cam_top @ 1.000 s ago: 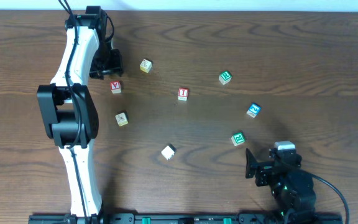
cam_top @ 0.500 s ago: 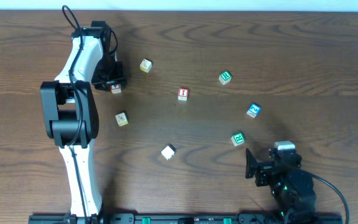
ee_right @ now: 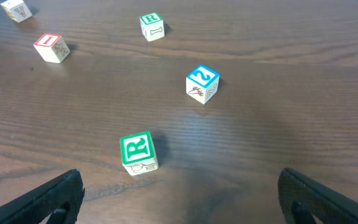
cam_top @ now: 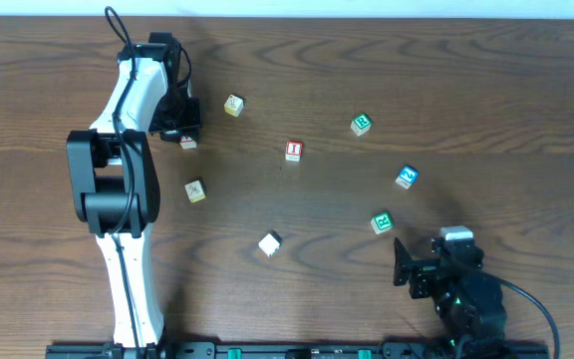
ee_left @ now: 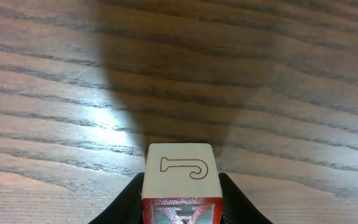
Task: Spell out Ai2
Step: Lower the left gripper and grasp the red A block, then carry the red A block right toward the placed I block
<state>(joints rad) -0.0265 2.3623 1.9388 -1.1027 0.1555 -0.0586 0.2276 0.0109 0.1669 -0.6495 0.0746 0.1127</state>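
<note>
My left gripper (cam_top: 181,133) is at the back left and is shut on the red "A" block (cam_top: 187,142). In the left wrist view, the block (ee_left: 180,171) sits on the wood between my two fingers (ee_left: 180,202), with a red face toward the camera. The red "I" block (cam_top: 293,151) lies mid-table and also shows in the right wrist view (ee_right: 52,47). The blue "2" block (cam_top: 406,178) lies at the right, ahead of my right gripper (ee_right: 202,83). My right gripper (cam_top: 404,262) is open and empty near the front right (ee_right: 182,199).
Two green "R" cubes (cam_top: 361,124) (cam_top: 382,221) lie on the right; the nearer one (ee_right: 138,152) is just ahead of my right fingers. Yellow-marked cubes (cam_top: 233,105) (cam_top: 195,190) lie near the left arm. A plain white cube (cam_top: 270,242) lies front centre.
My left gripper has moved right and down onto the "A" block, which now sits between its fingers. The right arm has not moved.
</note>
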